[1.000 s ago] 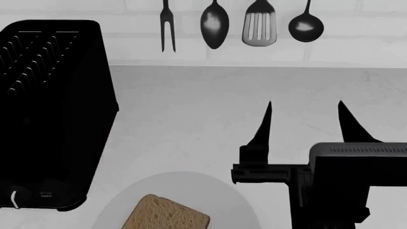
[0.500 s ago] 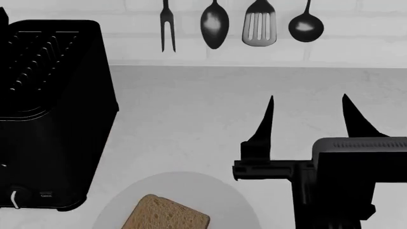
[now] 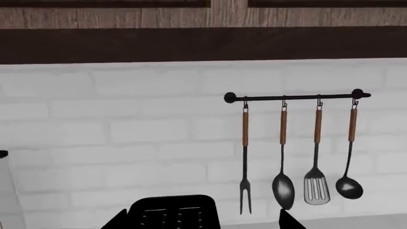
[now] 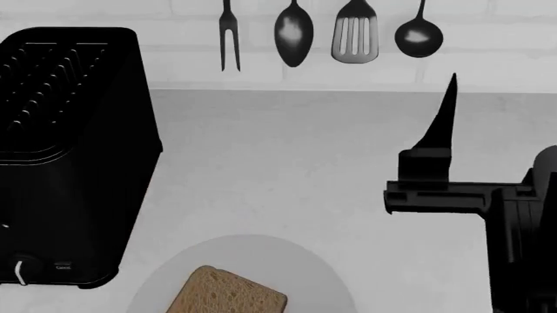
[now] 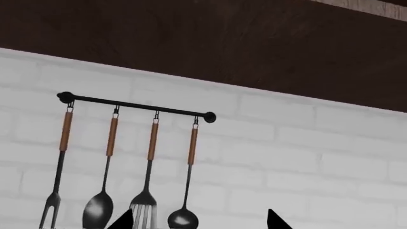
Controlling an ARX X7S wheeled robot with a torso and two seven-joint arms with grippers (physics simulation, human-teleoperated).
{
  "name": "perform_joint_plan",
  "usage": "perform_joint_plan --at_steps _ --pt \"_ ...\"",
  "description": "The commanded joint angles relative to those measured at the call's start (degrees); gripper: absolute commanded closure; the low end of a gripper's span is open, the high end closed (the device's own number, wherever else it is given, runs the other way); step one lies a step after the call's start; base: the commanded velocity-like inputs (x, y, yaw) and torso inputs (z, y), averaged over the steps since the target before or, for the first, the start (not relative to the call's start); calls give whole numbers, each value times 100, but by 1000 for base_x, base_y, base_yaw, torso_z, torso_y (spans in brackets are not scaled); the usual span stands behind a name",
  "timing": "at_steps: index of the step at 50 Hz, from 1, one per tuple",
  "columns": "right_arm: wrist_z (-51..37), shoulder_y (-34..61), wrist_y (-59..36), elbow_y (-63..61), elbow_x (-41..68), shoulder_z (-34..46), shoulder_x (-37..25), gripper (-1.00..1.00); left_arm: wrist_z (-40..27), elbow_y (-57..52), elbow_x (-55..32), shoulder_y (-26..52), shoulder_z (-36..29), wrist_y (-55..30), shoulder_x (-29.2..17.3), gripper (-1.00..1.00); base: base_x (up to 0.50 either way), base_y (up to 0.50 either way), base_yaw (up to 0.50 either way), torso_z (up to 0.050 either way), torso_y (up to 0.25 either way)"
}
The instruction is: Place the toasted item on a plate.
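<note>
The toasted item point(image 4: 228, 293), a light-brown bread slice, lies flat on the plate point(image 4: 301, 264) at the head view's bottom edge. Nothing holds it. My right gripper point(image 5: 198, 220) is open and empty, raised off to the right of the plate and well apart from it. In the head view only one of its fingers point(image 4: 439, 130) shows; the other is past the right edge. My left gripper point(image 3: 202, 222) is open too, its two tips showing either side of the black toaster point(image 3: 171, 212). It is out of the head view.
The black toaster point(image 4: 70, 150) stands on the pale counter point(image 4: 261, 163) at left, just beside the plate. A rail of utensils point(image 4: 322, 32) hangs on the white brick wall behind. Dark wooden cabinets point(image 5: 222, 43) sit above the wall.
My right gripper has risen and shifted right, away from the plate, so one finger has left the head view. The bread and plate have not moved.
</note>
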State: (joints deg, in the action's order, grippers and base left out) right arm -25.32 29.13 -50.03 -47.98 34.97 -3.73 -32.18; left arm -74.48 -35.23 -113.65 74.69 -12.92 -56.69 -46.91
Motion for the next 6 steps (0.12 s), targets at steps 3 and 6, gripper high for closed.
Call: perform_joint_plan --at_steps 3,6 --pt "-251 530 -1030 -562 861 -883 -503 -100 -14 -28 -117 -30 179 10 -407 -100 0 0 0 0 0" --pt "-306 600 -1179 -629 1040 -1079 -584 -100 -43 -51 -193 -58 278 47 -563 -100 0 0 0 0 0"
